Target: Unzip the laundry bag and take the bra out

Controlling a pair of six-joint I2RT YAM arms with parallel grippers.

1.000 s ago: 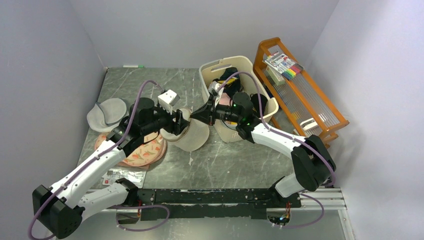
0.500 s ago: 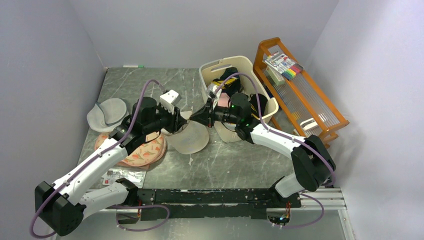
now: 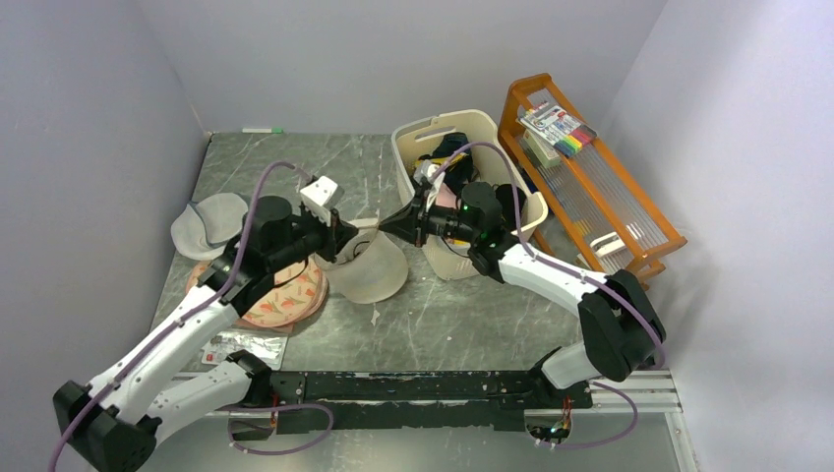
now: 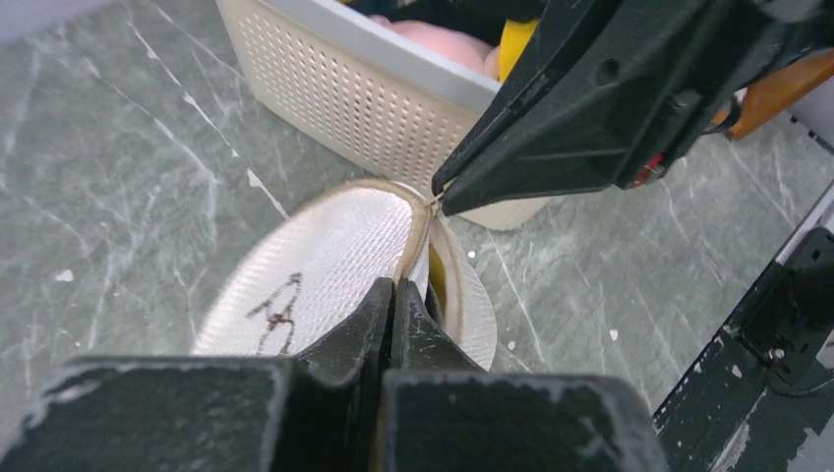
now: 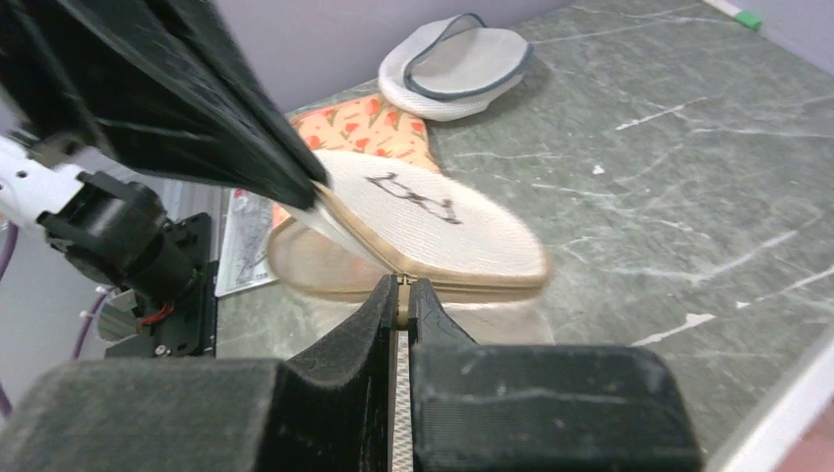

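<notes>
Top external sits high above and behind the 2 arm bases, tilted down and forward, far enough out to take in the whole table (image 3: 443, 315) and both arms. Left wrist cam rides right behind the left gripper (image 4: 393, 287), very close, facing across the table toward the basket (image 4: 364, 93) and the right gripper (image 4: 440, 202). Right wrist cam rides behind its own fingers, just as close, facing the opposite way toward the pink bag (image 5: 369, 123) and grey bag (image 5: 452, 64). All 3 views share the laundry bag (image 3: 374, 270) pinched between both grippers, and each wrist view catches the other arm's fingertips.
</notes>
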